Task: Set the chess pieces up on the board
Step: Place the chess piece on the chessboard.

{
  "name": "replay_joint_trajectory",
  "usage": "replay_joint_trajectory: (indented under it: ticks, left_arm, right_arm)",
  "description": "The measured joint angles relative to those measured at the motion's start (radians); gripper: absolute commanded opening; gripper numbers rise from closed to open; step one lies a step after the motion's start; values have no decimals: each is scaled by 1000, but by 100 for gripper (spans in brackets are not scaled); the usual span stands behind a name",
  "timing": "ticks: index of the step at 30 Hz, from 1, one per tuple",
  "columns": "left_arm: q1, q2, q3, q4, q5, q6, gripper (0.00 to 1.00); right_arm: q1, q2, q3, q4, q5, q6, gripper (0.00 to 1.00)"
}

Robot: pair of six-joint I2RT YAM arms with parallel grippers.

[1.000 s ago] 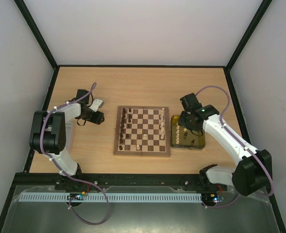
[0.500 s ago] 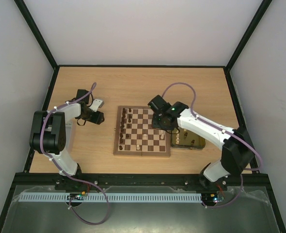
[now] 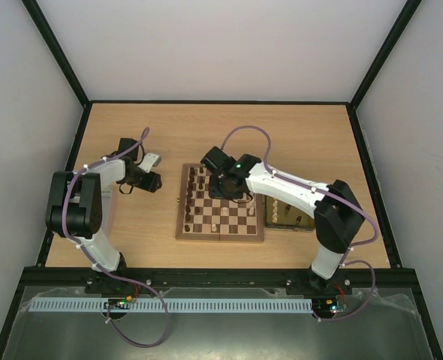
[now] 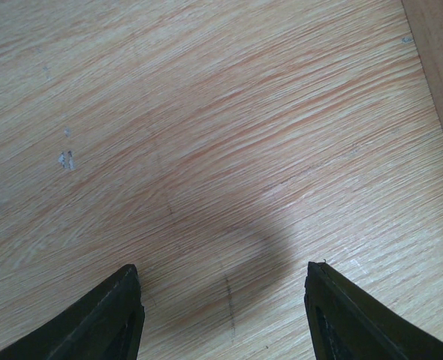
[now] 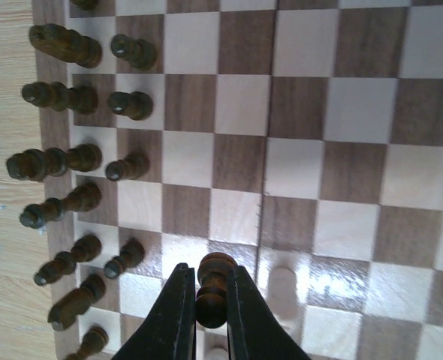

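My right end effector [image 5: 210, 304] pinches a dark brown chess piece [image 5: 215, 264] between narrowed fingers, over the board [image 5: 304, 105] beside its centre seam. Other dark pieces [image 5: 64, 161] stand in two rows along one edge. My left end effector [image 4: 221, 307] hangs spread wide over bare tabletop [image 4: 206, 112], left of the board.
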Motion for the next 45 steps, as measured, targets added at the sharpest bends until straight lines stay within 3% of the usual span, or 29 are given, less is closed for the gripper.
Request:
replay_joint_trajectory:
  ticks: [17,45]
  left_arm:
    - [0,0,0,0,0,0,61]
    - [0,0,0,0,0,0,61]
  right_arm:
    - [42,170,142,41,-51,-1,6]
    - [53,287,228,42,-58,-12,6]
